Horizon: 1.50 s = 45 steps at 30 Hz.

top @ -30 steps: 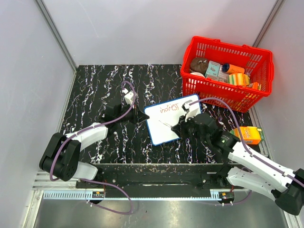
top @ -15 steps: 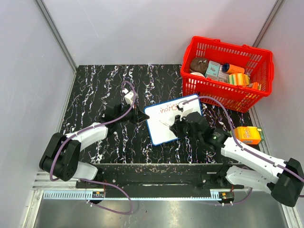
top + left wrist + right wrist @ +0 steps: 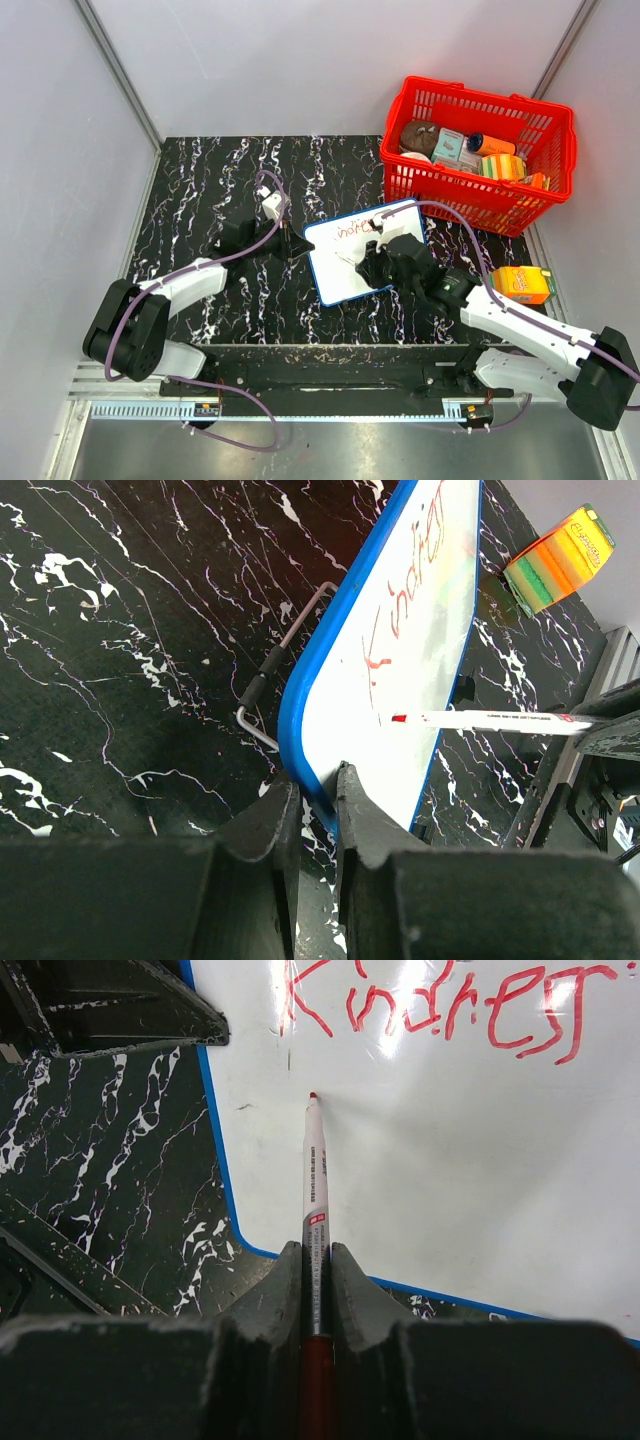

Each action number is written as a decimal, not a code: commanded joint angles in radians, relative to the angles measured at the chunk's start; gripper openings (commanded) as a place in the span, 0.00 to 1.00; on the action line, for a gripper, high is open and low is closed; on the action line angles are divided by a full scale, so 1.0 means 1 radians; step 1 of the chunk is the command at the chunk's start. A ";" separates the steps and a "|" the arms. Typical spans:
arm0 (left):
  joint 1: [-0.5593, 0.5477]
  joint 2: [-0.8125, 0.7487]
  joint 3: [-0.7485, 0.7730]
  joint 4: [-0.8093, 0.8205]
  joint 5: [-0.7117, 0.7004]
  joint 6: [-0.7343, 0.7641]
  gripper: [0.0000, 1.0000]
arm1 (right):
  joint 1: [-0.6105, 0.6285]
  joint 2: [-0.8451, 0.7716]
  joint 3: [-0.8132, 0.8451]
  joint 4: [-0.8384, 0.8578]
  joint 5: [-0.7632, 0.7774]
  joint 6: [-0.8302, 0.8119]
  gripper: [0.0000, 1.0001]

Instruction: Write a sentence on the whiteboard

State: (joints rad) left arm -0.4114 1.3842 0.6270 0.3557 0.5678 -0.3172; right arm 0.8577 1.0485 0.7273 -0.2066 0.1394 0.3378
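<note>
The whiteboard [image 3: 338,275], white with a thin blue frame, lies tilted on the black marbled table. My left gripper [image 3: 299,246] is shut on its left edge; in the left wrist view the jaws [image 3: 318,790] pinch the blue frame [image 3: 330,640]. The sentence [image 3: 430,1000] is one red line reading roughly "Kindness", along the board's top [image 3: 352,230]. My right gripper [image 3: 316,1255] is shut on a red-tipped white marker [image 3: 315,1180]. The marker's tip rests on the board just below the first letter. In the top view the right gripper [image 3: 366,264] hovers over the board's middle.
A red basket [image 3: 556,150] full of packaged goods stands at the back right. An orange carton [image 3: 522,284] lies right of the board, also seen as a striped carton [image 3: 560,560] from the left wrist. A thin wire handle [image 3: 290,650] lies under the board's edge.
My right arm has moved slightly left, carrying the marker tip down to a spot under the first letter. The left gripper and the board have stayed put.
</note>
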 commanded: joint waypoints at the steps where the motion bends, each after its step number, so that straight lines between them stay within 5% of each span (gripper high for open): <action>1: 0.003 0.022 0.013 -0.020 -0.160 0.158 0.00 | 0.012 0.002 0.034 0.049 0.011 0.013 0.00; 45: 0.003 0.022 0.014 -0.026 -0.166 0.162 0.00 | 0.012 -0.039 -0.005 0.019 0.006 0.026 0.00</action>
State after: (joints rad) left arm -0.4126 1.3842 0.6281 0.3538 0.5678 -0.3138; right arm 0.8585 1.0248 0.7052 -0.2264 0.1162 0.3569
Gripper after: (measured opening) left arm 0.169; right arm 0.185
